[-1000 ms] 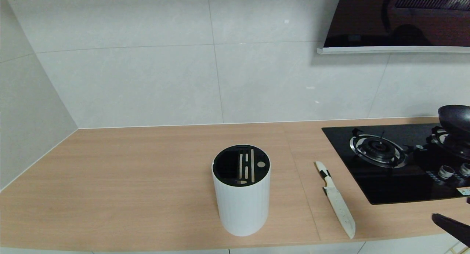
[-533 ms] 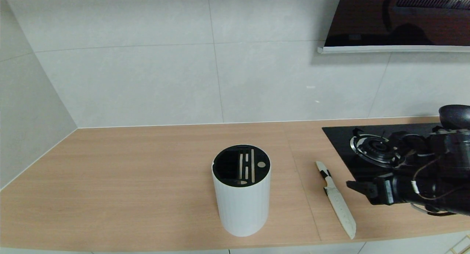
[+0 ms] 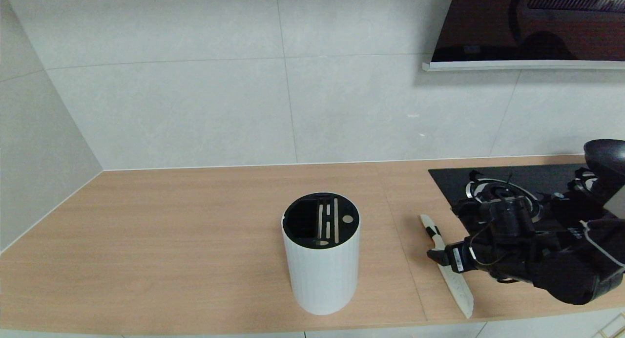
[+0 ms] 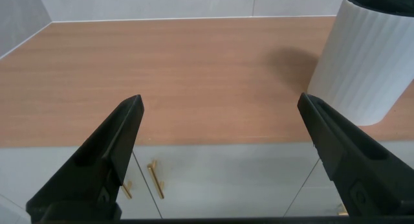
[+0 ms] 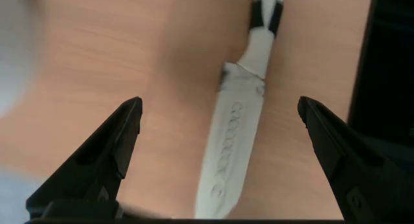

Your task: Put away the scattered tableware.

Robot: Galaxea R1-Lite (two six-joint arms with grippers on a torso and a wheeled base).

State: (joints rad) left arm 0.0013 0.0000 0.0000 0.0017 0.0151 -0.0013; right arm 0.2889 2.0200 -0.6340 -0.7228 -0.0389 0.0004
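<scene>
One knife (image 3: 459, 288) lies near countertop's (image 3: 195, 230) front edge.

The right gripper (image 3: 436, 256) covered the knife (image 3: 458, 290) where its handle met the blade, and the arm behind it hid much of the hob (image 3: 447, 180), including most of the near burner. The pan (image 3: 605, 155) ran off the head view's right edge. In the left wrist view the knife holder (image 4: 362, 62) was cut off by the picture's edges. In the right wrist view the knife's handle end was cut off, and a pale blur (image 5: 11, 56) at the edge was too soft to identify.
</scene>
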